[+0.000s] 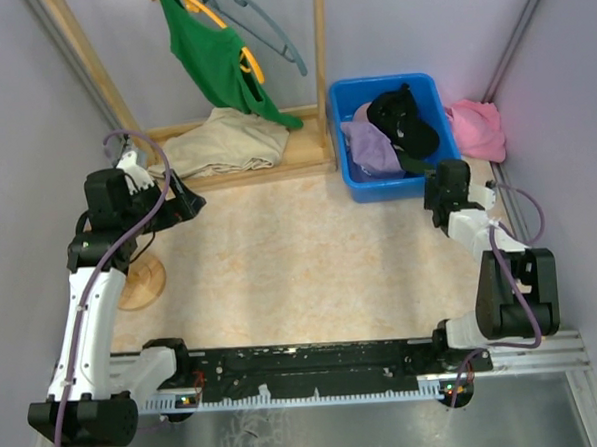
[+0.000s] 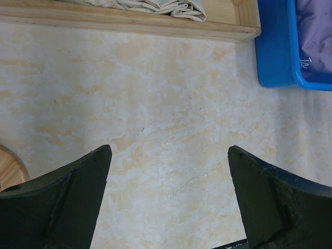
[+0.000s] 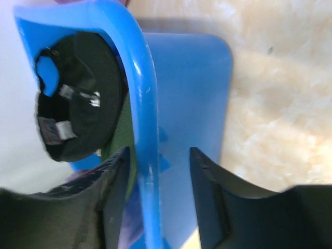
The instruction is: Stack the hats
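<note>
A blue bin (image 1: 356,180) at the back right holds the hats. A black cap (image 1: 405,118) lies on top and a lavender cap (image 1: 373,147) lies at the bin's front left. I cannot separate a second black cap or a pink cap in the pile. My right gripper (image 1: 441,184) is open at the bin's near right corner. In the right wrist view its jaws (image 3: 159,151) straddle the bin's rim (image 3: 141,93), with the black cap's inside (image 3: 78,104) beyond it. My left gripper (image 1: 189,204) is open and empty above bare table (image 2: 169,150).
A wooden rack (image 1: 323,72) stands at the back with a green shirt (image 1: 210,58) on a hanger and a beige cloth (image 1: 219,143) on its base. A bright pink cloth (image 1: 477,127) lies right of the bin. A round wooden disc (image 1: 141,282) lies at the left.
</note>
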